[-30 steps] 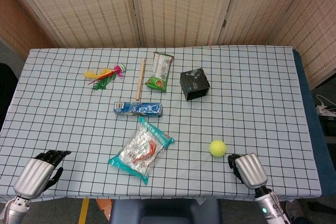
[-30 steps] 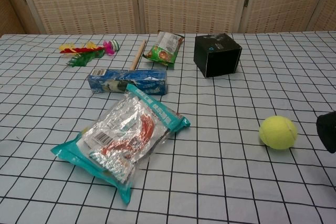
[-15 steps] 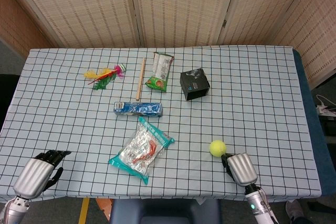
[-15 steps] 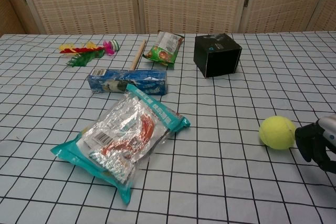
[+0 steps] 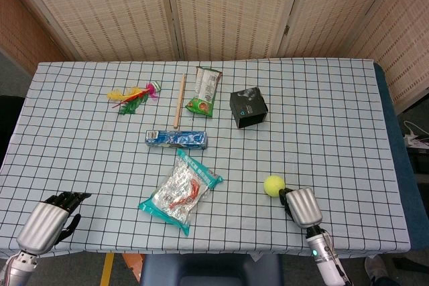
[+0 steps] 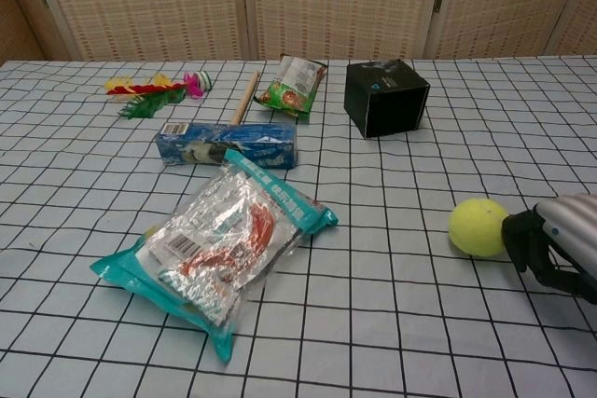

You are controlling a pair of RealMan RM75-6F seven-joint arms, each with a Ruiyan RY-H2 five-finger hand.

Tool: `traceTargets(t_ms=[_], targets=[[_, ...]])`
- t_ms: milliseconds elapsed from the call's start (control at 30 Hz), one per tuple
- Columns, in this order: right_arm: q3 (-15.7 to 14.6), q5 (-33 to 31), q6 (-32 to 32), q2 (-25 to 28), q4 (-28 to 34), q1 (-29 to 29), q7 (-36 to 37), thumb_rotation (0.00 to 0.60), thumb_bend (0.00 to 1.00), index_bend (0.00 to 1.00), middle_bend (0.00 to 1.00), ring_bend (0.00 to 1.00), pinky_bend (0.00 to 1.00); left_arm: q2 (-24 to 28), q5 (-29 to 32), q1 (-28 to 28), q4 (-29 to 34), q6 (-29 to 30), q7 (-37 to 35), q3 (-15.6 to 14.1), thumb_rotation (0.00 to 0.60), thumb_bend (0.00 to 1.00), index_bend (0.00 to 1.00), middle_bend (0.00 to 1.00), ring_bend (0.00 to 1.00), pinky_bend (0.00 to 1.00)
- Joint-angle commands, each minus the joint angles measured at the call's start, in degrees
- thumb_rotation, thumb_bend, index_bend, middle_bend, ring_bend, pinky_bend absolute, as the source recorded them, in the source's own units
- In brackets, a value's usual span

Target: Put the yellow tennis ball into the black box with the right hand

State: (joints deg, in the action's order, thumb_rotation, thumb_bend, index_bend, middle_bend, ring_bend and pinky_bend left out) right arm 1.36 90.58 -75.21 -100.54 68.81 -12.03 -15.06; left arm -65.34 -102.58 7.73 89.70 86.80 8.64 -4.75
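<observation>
The yellow tennis ball (image 5: 273, 185) (image 6: 478, 226) lies on the checked tablecloth near the front right. My right hand (image 5: 300, 207) (image 6: 552, 246) sits just right of it, knuckles up. Its dark fingertips (image 6: 519, 236) touch the ball's right side without wrapping around it. The black box (image 5: 248, 107) (image 6: 385, 97) stands farther back, left of the ball. My left hand (image 5: 48, 222) rests at the front left corner with nothing in it and shows only in the head view.
A silver and teal snack bag (image 5: 179, 191) lies left of the ball. Behind it are a blue packet (image 5: 176, 138), a wooden stick (image 5: 179, 100), a green snack bag (image 5: 204, 90) and a feathered toy (image 5: 135, 95). The table's front edge (image 5: 201, 254) is close to both hands.
My right hand has come down and moved left up to the ball. The ball has shifted slightly left and back. The left hand has not moved.
</observation>
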Motion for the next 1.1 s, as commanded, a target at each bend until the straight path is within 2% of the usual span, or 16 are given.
traceTargets(t_ms=[33, 133, 367, 667, 1100], targets=[[0.52, -0.15, -0.03, -1.08, -1.42, -0.73, 0.8, 0.6, 1.0, 0.99, 0.84, 0.88, 0.94, 0.01, 0.02, 0.0, -0.01, 0.0, -0.08, -0.01, 0.6, 0.5, 0.26, 0.34, 0.33, 0.53], [0.69, -0.35, -0.05, -1.69, -2.25, -1.1, 1.36, 0.6, 1.0, 0.99, 0.84, 0.88, 0.94, 0.02, 0.01, 0.03, -0.06, -0.04, -0.14, -0.02, 0.6, 0.5, 0.26, 0.34, 0.33, 0.53], [-0.92, 0.81, -0.7, -1.05, -0.72, -1.18, 1.8, 0.6, 1.0, 0.99, 0.84, 0.88, 0.94, 0.04, 0.1, 0.11, -0.09, -0.12, -0.29, 0.04, 0.6, 0.5, 0.26, 0.34, 0.33, 0.53], [-0.13, 0.91, -0.24, -1.51, 0.19, -2.85, 2.53, 0.6, 1.0, 0.99, 0.84, 0.88, 0.94, -0.05, -0.2, 0.14, -0.13, -0.05, -0.24, -0.06, 0.6, 0.5, 0.26, 0.34, 0.33, 0.53], [1.39, 0.17, 1.45, -5.93, -5.24, -5.88, 3.97, 0.6, 1.0, 0.99, 0.84, 0.88, 0.94, 0.05, -0.43, 0.19, -0.27, 0.07, -0.62, -0.16, 0.6, 0.5, 0.26, 0.34, 0.33, 0.53]])
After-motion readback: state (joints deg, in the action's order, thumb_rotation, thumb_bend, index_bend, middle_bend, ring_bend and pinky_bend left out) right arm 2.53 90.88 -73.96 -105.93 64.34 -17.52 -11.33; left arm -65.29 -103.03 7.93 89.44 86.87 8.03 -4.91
